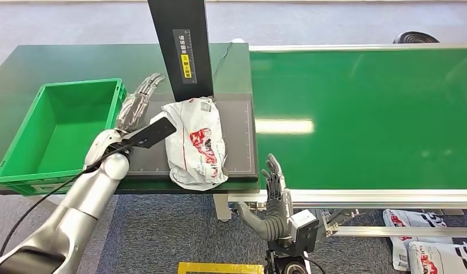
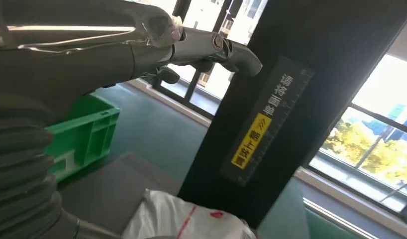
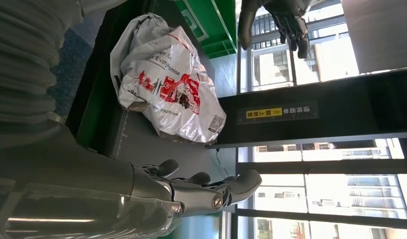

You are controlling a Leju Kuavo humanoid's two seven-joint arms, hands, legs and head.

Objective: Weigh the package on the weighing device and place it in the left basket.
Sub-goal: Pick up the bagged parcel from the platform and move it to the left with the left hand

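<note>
A: White plastic with red print, that is the one package (image 1: 196, 142) on the black weighing device (image 1: 240, 137). It lies crumpled along the pad, its far end against the foot of the black post (image 1: 180, 45), its near end hanging just over the pad's near edge.

B: How many baskets?

A: One green basket (image 1: 25, 154), on the left end of the dark green surface (image 1: 25, 68), just beside the weighing pad's left edge. On the floor at the near right lie at least two more white bags (image 1: 417, 242).

B: And the hands?

A: Two. The left robot hand (image 1: 137, 103) hovers between the basket and the package, over the pad's left strip, fingers stretched out straight toward the far side and holding nothing. The right robot hand (image 1: 274, 197) stands at the near edge, right of the package, fingers spread and pointing up, also holding nothing. From the right wrist its fingers (image 3: 241, 181) show spread, apart from the package.

B: Room to move?

A: The green conveyor belt (image 1: 362, 114) runs wide and bare to the right, with a silver rail along its near edge. The pad's right strip beside the package is bare. The post rises at the pad's far edge, close to the left hand's fingertips.
</note>
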